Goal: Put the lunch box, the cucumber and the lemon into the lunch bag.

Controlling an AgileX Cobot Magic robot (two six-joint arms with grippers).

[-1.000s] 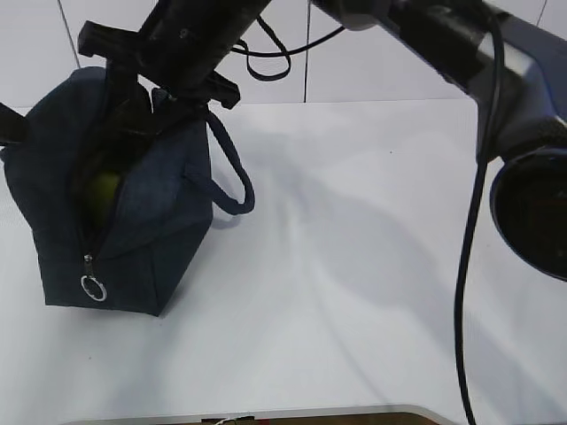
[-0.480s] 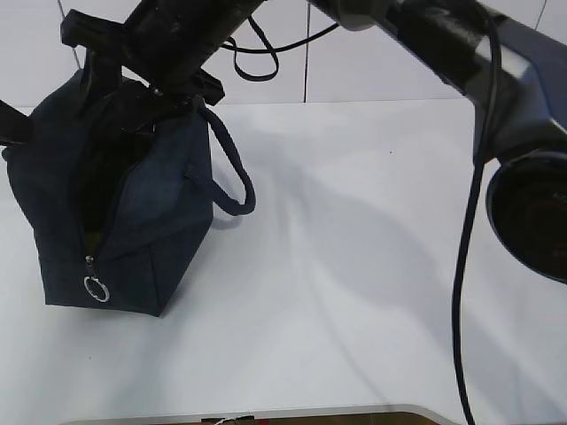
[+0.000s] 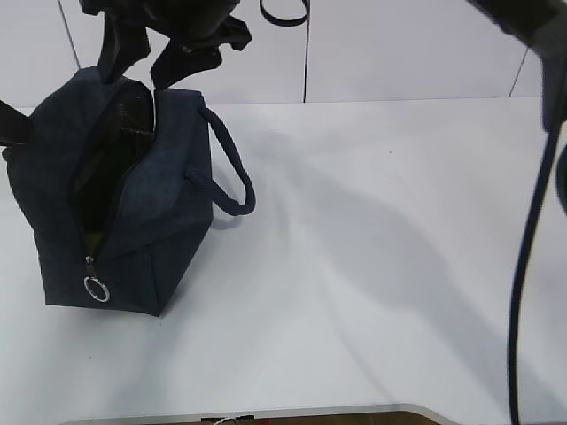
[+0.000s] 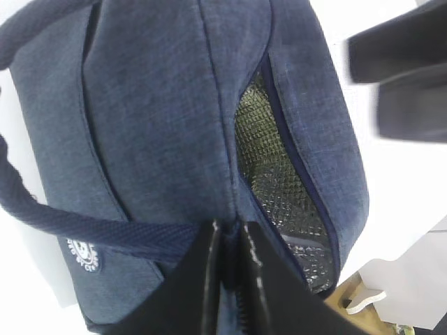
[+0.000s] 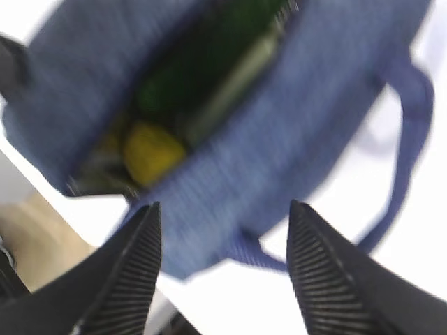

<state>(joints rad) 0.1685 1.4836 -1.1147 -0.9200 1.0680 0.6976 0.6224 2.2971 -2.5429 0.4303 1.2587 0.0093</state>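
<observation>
Bag: the bag (image 3: 133,204) stood upright at the left of the table (image 3: 381,266), its top zipper open and the ring pull (image 3: 94,289) hanging low at the near end.

Lemon: the lemon (image 5: 150,152) lay inside the bag, a yellow lump seen through the opening in the right wrist view.

Cucumber: the cucumber (image 5: 188,77), a dark green shape, lay in the bag beside the lemon; the view was blurred, so its exact pose could not be told.

Box: a pale strip next to the cucumber looked like the box (image 5: 234,80) lid edge, but blur kept this a guess.

Right gripper: the right gripper (image 3: 146,53) hung above the bag mouth, fingers spread wide and holding nothing.

Left gripper: the left gripper (image 4: 227,279) was clenched on the bag's fabric at the zipper edge, seemingly keeping the mouth parted.

Progress: by my judgement all three items were in, so the packing looked done or nearly so.

Left to do: probably only letting go of the bag, and perhaps zipping it, though the task does not ask for that.
</observation>
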